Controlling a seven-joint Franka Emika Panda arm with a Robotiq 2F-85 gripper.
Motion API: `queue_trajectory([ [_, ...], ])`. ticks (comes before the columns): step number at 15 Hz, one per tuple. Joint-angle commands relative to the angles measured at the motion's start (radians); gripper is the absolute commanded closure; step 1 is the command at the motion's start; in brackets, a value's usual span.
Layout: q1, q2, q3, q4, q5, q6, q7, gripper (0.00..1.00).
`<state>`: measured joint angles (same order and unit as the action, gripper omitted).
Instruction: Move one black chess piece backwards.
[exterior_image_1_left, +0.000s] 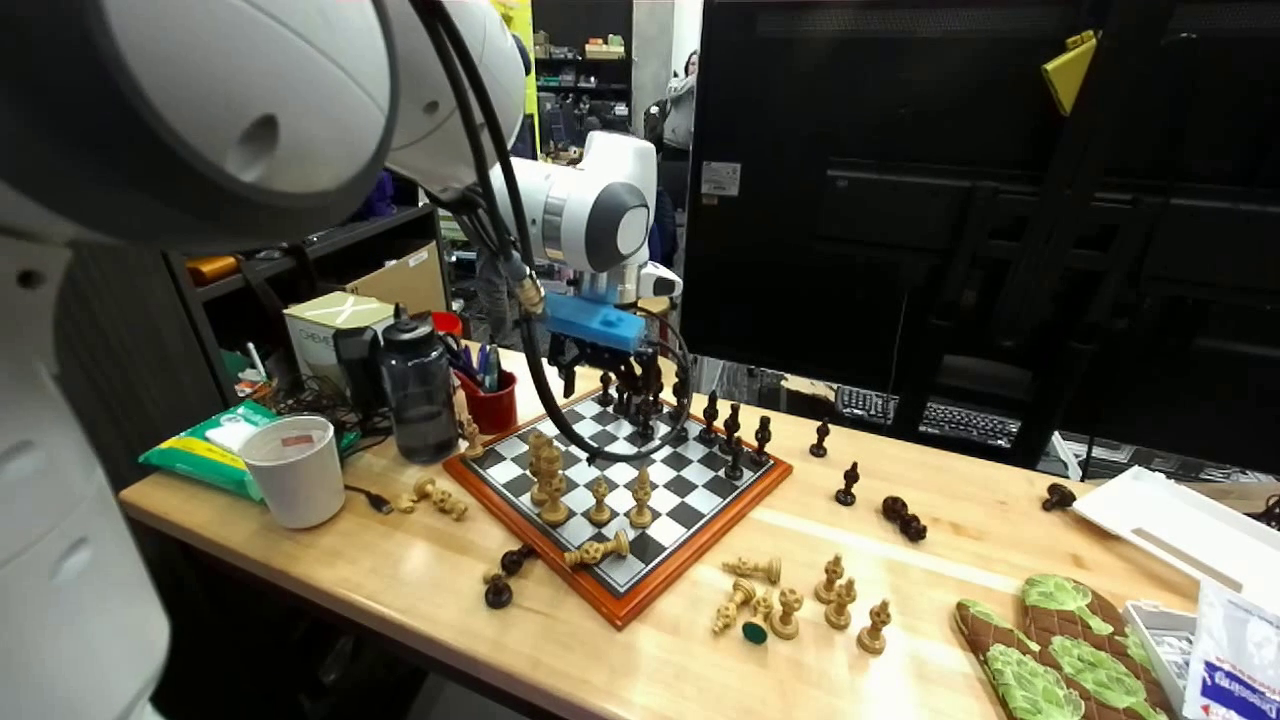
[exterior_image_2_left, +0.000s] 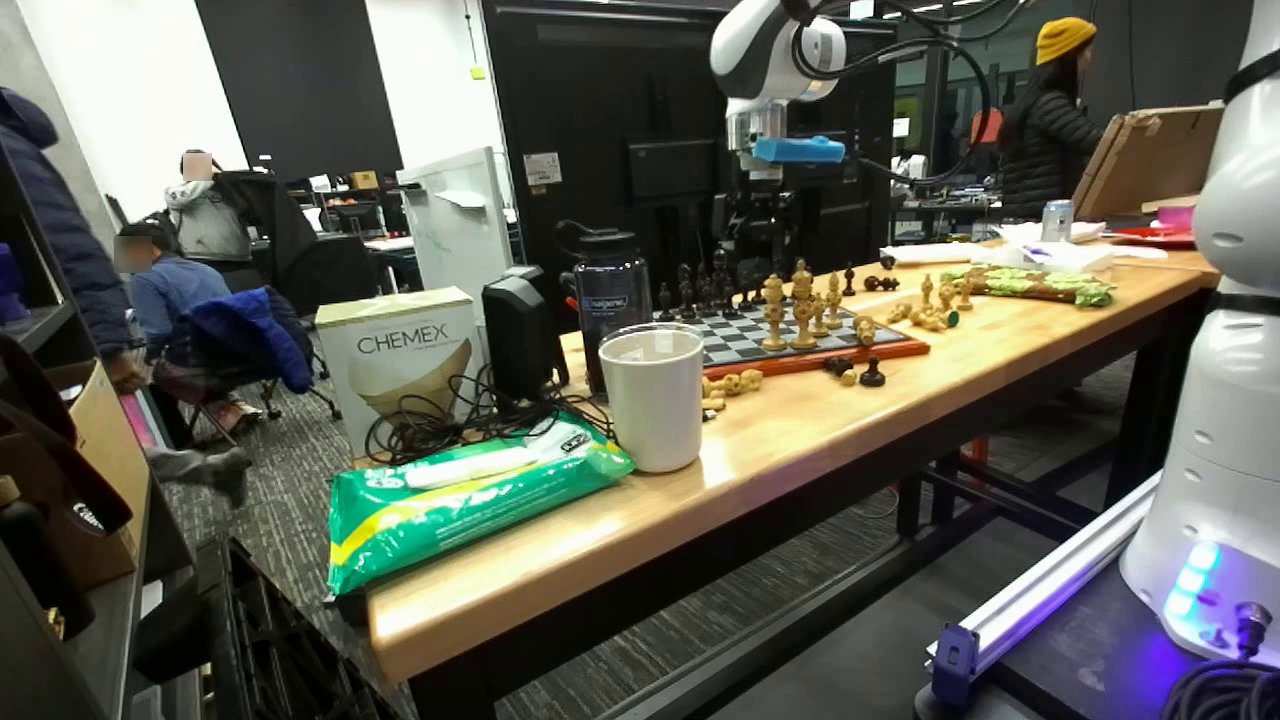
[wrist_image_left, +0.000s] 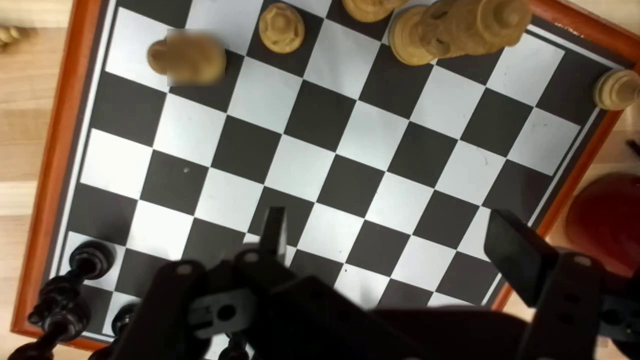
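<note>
The black-and-silver chess board with a red-brown rim lies on the wooden table; its rim also shows in the wrist view. Black pieces stand along its far side, such as a black piece near the corner and a black piece at the lower left of the wrist view. Light wooden pieces stand on the near side. My gripper is open with nothing between its fingers, above the board. In both exterior views the gripper hangs over the far black pieces, partly hiding them.
A red pen cup, a dark water bottle and a white cup stand beside the board. Loose wooden pieces and black pieces are on the table. Patterned mitts lie further along. Black panels rise behind.
</note>
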<state>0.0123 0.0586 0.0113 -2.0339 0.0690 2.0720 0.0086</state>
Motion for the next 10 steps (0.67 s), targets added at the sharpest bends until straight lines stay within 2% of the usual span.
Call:
queue_trajectory([
  [1, -0.008, 0.042, -0.008, 0.040, -0.010, 0.000, 0.010, 0.00],
  [6, -0.017, 0.062, -0.018, 0.024, -0.008, 0.062, 0.048, 0.00],
  [10, -0.013, 0.076, -0.029, 0.004, -0.030, 0.145, 0.144, 0.00],
])
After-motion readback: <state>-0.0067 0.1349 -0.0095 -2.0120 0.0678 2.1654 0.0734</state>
